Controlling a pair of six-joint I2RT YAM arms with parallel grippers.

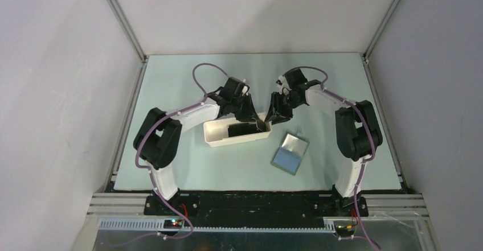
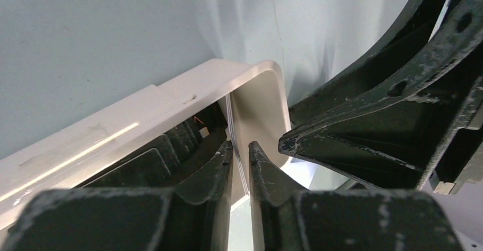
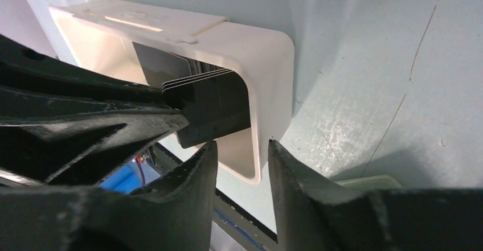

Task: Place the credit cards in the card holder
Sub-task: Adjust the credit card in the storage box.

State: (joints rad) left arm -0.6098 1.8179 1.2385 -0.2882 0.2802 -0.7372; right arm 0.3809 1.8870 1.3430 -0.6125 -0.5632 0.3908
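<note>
Several dark credit cards stand on edge as a stack at the right end of the white tray. My left gripper reaches into that end and is shut on the stack, whose thin pale edges run between its fingertips. My right gripper hovers open just outside the same end, the tray's end wall showing beyond its tips with nothing held. The card holder lies open on the table to the tray's right, blue-grey inside up; its grey-green edge peeks in beside the right finger.
In the top view both grippers crowd together at the tray's right end. More dark cards lie flat in the tray. Grey walls and metal rails enclose the pale green table.
</note>
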